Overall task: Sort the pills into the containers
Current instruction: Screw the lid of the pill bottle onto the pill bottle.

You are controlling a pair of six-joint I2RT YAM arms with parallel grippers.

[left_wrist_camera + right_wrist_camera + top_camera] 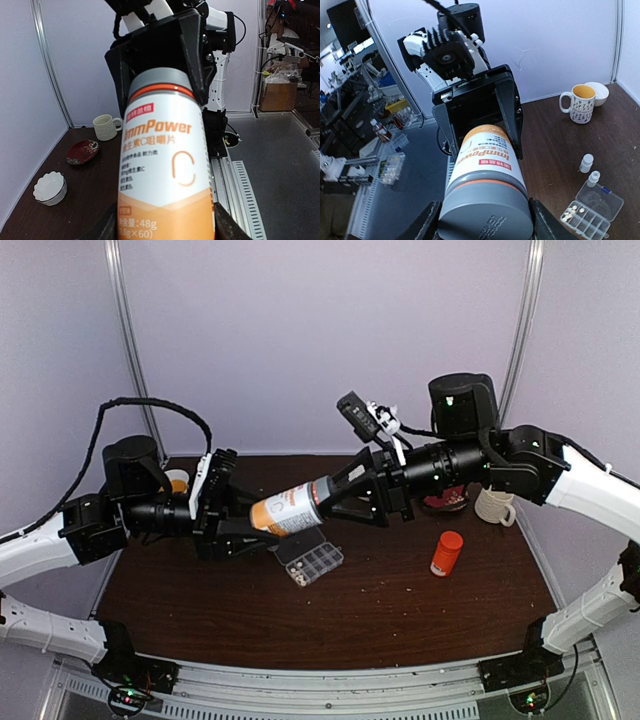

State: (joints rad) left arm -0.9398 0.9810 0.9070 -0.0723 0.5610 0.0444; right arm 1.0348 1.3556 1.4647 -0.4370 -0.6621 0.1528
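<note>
Two holds: left fingers (226,225) clamp the bottle (290,508), right fingers (542,222) pinch its cap (487,220).
My twist: cap only, bottle tilted.

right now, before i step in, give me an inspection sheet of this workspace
surface: dark table, a few pale specks on it
job's things: organizer box lies open on the table; pills in a few compartments
clutter: orange bottle, two tiny white bottles, white mug, red dish, fluted bowl, yellow-lined mug
grippers: left gripper holds the big bottle by its base, in the air; right gripper is closed around its grey cap
cables: black cable loops above the left arm
surroundings: pale walls; benches and boxes beyond
</note>
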